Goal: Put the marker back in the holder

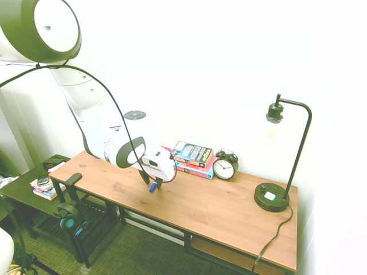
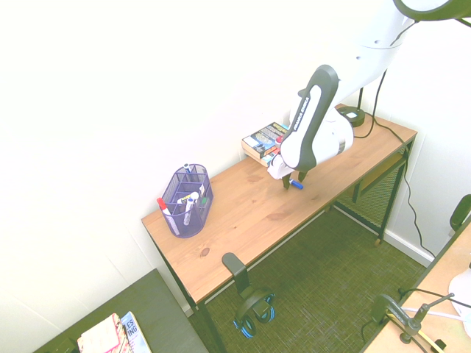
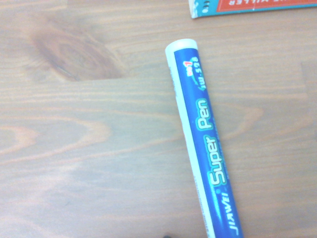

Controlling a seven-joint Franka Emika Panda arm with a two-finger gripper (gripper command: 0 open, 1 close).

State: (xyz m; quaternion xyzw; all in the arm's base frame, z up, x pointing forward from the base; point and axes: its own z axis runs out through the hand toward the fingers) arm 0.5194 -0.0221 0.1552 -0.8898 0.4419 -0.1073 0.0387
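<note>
One hand [image 2: 295, 182] angled down, seemingly astride marker [image 2: 296, 184]

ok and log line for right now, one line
gripper: open, low over desk | blue marker: at fingertips, grip unconfirmed | holder: marker not in yet

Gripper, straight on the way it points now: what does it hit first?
Most likely the blue marker, right at the gripper's fingertips, then the wooden tabletop; the gap between fingertips and wood is hard to judge.

The marker [image 3: 205, 144] reads "Super Pen", "JIAWEI".
</note>
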